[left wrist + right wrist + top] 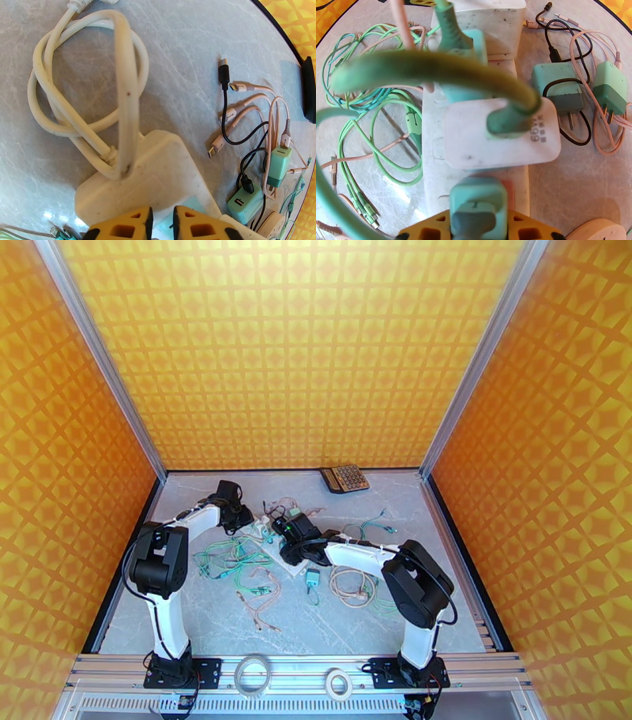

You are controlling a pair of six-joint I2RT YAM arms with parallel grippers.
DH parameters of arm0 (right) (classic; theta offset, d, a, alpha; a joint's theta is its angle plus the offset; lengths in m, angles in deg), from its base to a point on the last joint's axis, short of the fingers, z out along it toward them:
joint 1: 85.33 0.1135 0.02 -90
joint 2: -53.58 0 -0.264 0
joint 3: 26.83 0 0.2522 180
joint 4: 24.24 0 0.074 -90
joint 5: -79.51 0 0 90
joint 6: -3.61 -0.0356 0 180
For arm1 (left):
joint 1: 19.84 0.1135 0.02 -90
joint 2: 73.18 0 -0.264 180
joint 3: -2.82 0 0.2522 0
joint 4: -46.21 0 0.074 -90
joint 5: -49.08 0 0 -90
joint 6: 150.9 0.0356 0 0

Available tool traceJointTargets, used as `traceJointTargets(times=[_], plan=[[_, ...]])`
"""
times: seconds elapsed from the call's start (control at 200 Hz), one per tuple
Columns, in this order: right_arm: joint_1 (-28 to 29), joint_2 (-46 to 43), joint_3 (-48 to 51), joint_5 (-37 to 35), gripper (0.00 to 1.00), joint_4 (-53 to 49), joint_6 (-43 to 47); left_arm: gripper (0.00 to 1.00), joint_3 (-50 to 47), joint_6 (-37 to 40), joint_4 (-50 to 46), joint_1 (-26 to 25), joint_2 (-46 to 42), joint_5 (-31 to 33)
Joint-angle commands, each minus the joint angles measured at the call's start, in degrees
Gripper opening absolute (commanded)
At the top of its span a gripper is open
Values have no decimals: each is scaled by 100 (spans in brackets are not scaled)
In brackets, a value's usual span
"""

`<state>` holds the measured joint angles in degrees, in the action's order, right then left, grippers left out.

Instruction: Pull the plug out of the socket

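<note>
The socket is a white power strip (265, 534) (434, 173) lying mid-table among cables. A teal plug (478, 201) stands in its near end, and my right gripper (478, 227) (294, 544) is shut on it, one yellow finger on each side. Further along the strip sit a white adapter (501, 138) with a thick green cable and another teal plug (466, 51). My left gripper (162, 225) (237, 518) is at the strip's other end (158, 169), its yellow fingertips (130, 227) nearly together on top of the strip, holding nothing that I can see.
The strip's white cord (79, 98) loops beside it. Two loose teal chargers (245, 203) (279, 164) with pink and black cables lie right of it. Green cables (229, 560) spread to the left. A calculator (344, 478) sits at the back wall, and tape rolls (253, 674) on the front rail.
</note>
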<state>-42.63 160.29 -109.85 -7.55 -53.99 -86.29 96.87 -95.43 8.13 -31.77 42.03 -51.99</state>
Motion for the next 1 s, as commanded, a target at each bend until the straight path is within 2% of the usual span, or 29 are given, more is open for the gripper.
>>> traceJointTargets(times=[0.0, 0.39, 0.63, 0.85, 0.995], plan=[[89, -188, -74, 43, 9, 129, -10, 22, -1, -95, -497, 19, 319, 39], [90, -742, 35, -131, 6, 295, -80, 21, 4, -84, -532, 4, 422, 69], [124, -1082, 206, 5, 6, 272, -262, 22, 47, -90, -511, 6, 396, 69], [414, -1594, 546, -259, 8, 185, -378, 25, 174, -42, -525, 15, 223, 69], [907, -1871, 722, -779, 8, 51, -409, 26, 270, 4, -564, 15, 113, 70]])
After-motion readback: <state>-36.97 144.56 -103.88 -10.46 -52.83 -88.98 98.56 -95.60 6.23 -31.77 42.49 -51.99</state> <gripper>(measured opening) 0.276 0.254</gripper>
